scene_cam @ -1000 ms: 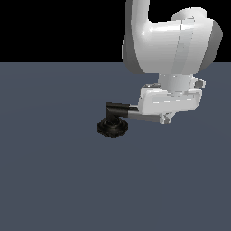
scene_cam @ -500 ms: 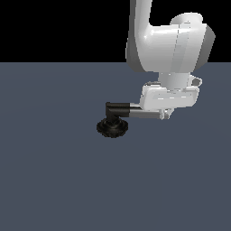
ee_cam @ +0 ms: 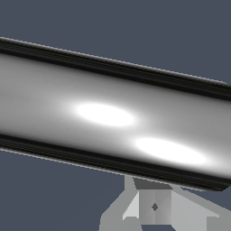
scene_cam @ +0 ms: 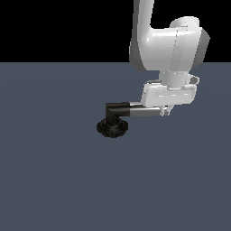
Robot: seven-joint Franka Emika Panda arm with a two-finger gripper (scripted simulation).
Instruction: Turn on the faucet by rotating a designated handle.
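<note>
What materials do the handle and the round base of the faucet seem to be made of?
The handle looks like polished chrome metal: bright highlights on a smooth cylinder. The round base looks like matte black plastic or rubber, with a ridged edge; the render leaves this open.

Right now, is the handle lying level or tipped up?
Roughly level. In the exterior view the handle runs sideways from the black stem above the base, its far end under the pincer. Pincer's open/shut state: cannot tell.

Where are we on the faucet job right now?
Done: the gripper has reached the free end of the handle, whose chrome bar fills the wrist view. In hand: contact at that end; a firm grasp cannot be confirmed. Left: the rest of the rotation; the handle juts level from the faucet toward the exterior view's right.
</note>
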